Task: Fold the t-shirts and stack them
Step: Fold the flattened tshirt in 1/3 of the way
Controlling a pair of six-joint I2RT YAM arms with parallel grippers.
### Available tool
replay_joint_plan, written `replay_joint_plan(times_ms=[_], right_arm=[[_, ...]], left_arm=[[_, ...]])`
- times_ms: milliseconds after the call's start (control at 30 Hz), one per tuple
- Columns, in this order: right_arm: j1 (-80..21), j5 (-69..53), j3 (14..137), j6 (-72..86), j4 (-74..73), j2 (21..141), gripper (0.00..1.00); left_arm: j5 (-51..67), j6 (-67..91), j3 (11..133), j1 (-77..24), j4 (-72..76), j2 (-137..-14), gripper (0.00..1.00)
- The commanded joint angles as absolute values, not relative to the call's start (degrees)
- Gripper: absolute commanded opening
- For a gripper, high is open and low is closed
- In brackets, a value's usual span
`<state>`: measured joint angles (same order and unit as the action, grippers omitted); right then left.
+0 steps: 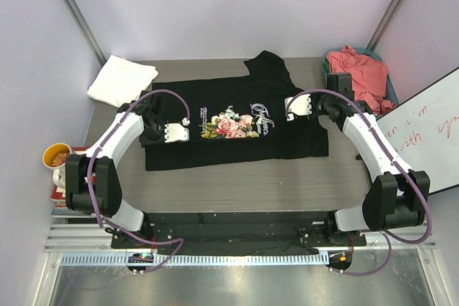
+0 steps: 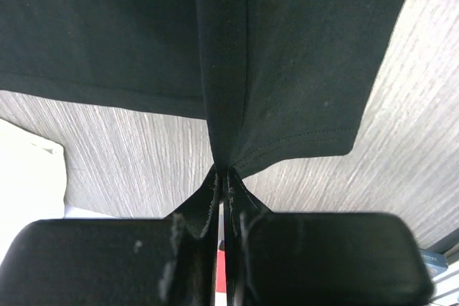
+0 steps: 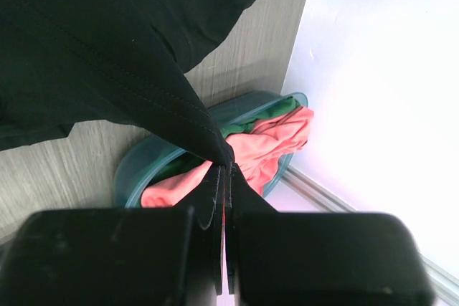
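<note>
Grey table [image 1: 251,191] shows an open strip below the black tee [image 1: 237,141], which is spread at centre. The left gripper [image 2: 222,175] and right gripper [image 3: 224,166] each clamp a pinch of the black tee's side edges. The white tee [image 1: 122,80] lies upper left, the coral tee [image 1: 362,77] sits in a bin [image 3: 143,170] upper right, and a whiteboard [image 1: 423,130] crowds the right edge.

Two matching robot arms. The left arm [image 1: 118,137] and right arm [image 1: 373,141] have smooth white shells on the long links and matte black housings at the joints and bases. A thin lilac cable [image 1: 165,91] loops along each arm. Both are bolted to a black rail [image 1: 237,223]. Up close, the left gripper [image 2: 222,177] and right gripper [image 3: 224,170] have black fingers on blocky black bodies.
</note>
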<state>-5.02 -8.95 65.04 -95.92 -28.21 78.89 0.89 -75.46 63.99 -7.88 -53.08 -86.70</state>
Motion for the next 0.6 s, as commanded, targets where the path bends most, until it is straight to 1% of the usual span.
replay_joint_plan(times_ms=[0, 200, 233, 567], right_arm=[[-4.75, -10.37, 67.94, -96.59, -24.52, 80.07, 0.01], [-4.75, -11.25, 69.43, -96.68, -22.94, 82.17, 0.01], [-4.83, -11.42, 69.52, -96.68, -22.5, 82.44, 0.01], [-4.83, -12.39, 69.96, -97.12, -20.13, 84.55, 0.01]], left_arm=[[0.44, -75.24, 67.23, -7.3, -51.06, -88.77, 0.0], [0.53, -74.88, 68.29, -7.29, -51.24, -90.88, 0.0], [-1.04, -74.88, 68.2, -7.29, -51.07, -90.97, 0.0], [-2.72, -74.18, 68.12, -6.94, -49.31, -92.72, 0.0]])
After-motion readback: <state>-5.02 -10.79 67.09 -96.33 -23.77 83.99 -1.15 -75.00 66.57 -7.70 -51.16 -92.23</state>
